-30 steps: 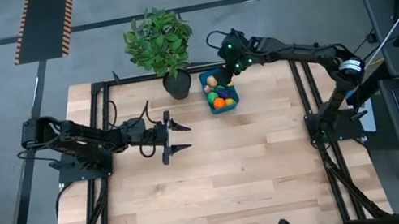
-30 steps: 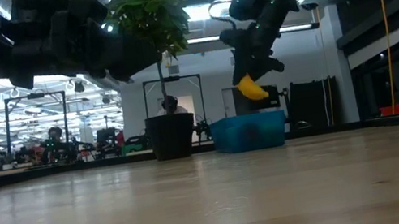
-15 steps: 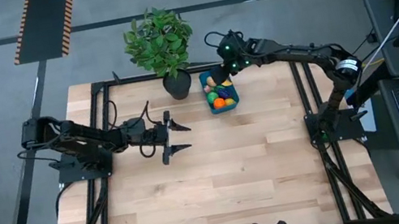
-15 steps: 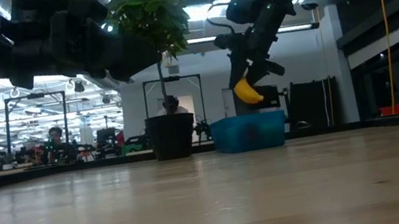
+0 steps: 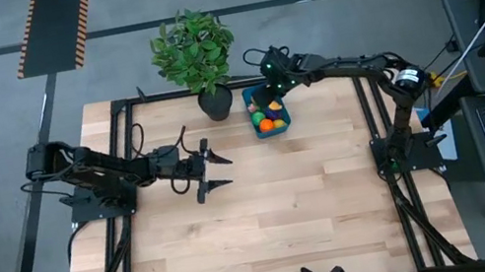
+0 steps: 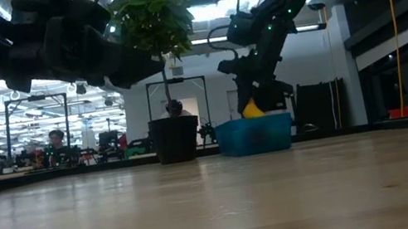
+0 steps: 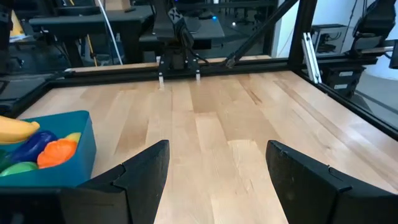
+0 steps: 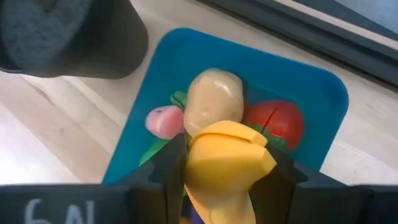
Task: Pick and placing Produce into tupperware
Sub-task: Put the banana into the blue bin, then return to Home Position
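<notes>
Right pincer (image 8: 225,186), marked "6A", grips banana (image 8: 227,163) over tupperware (image 8: 323,93).

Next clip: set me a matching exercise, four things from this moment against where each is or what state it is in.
Things:
1. banana
2. left gripper
3. potted plant
4. tupperware

Place or state:
A. stands at the table's far edge, beside the blue container
B. clamped in the right gripper, low over the container
C. holds a potato, a red piece, a pink piece
D. open and empty, over bare wood mid-table

Pairs: 1-B, 2-D, 3-A, 4-C
</notes>
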You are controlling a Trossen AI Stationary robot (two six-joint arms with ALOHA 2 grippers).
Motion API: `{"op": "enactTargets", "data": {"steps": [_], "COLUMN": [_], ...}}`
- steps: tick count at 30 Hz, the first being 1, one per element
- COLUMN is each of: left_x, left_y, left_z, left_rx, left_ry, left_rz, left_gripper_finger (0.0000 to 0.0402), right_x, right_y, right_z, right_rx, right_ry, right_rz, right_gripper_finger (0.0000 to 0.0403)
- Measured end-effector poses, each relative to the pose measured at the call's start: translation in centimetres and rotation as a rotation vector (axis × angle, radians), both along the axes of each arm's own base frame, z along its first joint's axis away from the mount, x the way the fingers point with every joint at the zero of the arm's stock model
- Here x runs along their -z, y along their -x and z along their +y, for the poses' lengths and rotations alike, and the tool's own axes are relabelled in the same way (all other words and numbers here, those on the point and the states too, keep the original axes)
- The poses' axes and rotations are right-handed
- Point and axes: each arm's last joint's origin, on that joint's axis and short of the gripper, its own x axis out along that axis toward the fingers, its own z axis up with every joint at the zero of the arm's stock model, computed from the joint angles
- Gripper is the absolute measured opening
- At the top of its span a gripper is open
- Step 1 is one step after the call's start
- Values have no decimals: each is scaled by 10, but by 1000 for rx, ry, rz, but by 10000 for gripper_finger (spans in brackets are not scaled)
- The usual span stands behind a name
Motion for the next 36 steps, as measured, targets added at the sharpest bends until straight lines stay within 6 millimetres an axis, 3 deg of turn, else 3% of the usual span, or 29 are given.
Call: {"op": "enactTargets", "data": {"steps": [8,13,19,27,31,36], "left_x": [0,1,1,0,-6,-25], "left_y": [0,0,0,0,3,22], "left_z": [0,0,0,3,7,9], "left_rx": [0,0,3,-7,-29,-49], "left_ry": [0,1,-21,-45,-4,6], "left_rz": [4,8,6,0,-24,-97], "left_gripper_finger": [261,261,261,261,261,261], "right_x": [19,20,7,-10,-16,-31], "right_y": [-4,-4,-11,-16,-13,-3], "right_z": [-3,-3,-6,-10,-2,29], "right_rx": [-1,-28,-103,-135,-147,-203], "right_ry": [-25,-11,1,56,106,165], "right_rz": [44,49,-3,-10,26,16], "right_gripper_finger": [143,202,254,264,265,265]}}
